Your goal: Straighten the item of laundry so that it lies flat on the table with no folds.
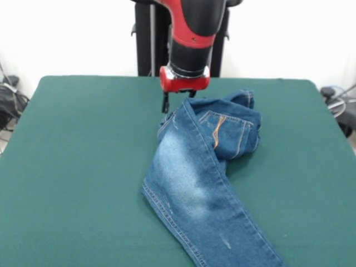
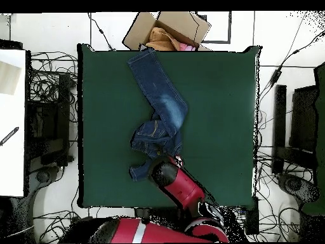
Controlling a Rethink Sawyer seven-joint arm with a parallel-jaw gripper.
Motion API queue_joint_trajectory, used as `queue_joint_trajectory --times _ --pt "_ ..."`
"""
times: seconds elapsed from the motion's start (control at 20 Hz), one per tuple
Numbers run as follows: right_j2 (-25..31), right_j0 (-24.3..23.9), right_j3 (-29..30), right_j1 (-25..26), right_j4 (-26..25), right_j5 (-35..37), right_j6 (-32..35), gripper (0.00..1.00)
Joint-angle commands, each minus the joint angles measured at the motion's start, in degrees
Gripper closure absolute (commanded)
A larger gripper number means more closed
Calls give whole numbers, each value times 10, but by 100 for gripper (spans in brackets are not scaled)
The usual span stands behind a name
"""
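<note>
One pair of jeans (image 1: 194, 183) on green tabletop (image 1: 78, 167), waist end bunched and folded, one leg stretched out, gripper (image 1: 178, 103) at its crumpled edge — fingers open.

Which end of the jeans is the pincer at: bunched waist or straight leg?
The bunched waist end of the blue denim jeans; the pincer meets its edge.

A robotics lab: a red and black arm (image 1: 192, 33) on a pedestal stands at a green-clothed table (image 2: 216, 114) on a pale tiled floor, with cables (image 2: 47, 82) tangled along both sides of the overhead frame, black equipment at left and right, and a cardboard box (image 2: 168, 30) at top.
</note>
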Motion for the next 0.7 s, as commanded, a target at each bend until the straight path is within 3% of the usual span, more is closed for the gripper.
queue_joint_trajectory --times 0.05,0.7 --pt "51 11 -66 19 26 -18 201 0" --pt "16 44 -75 10 46 26 199 0"
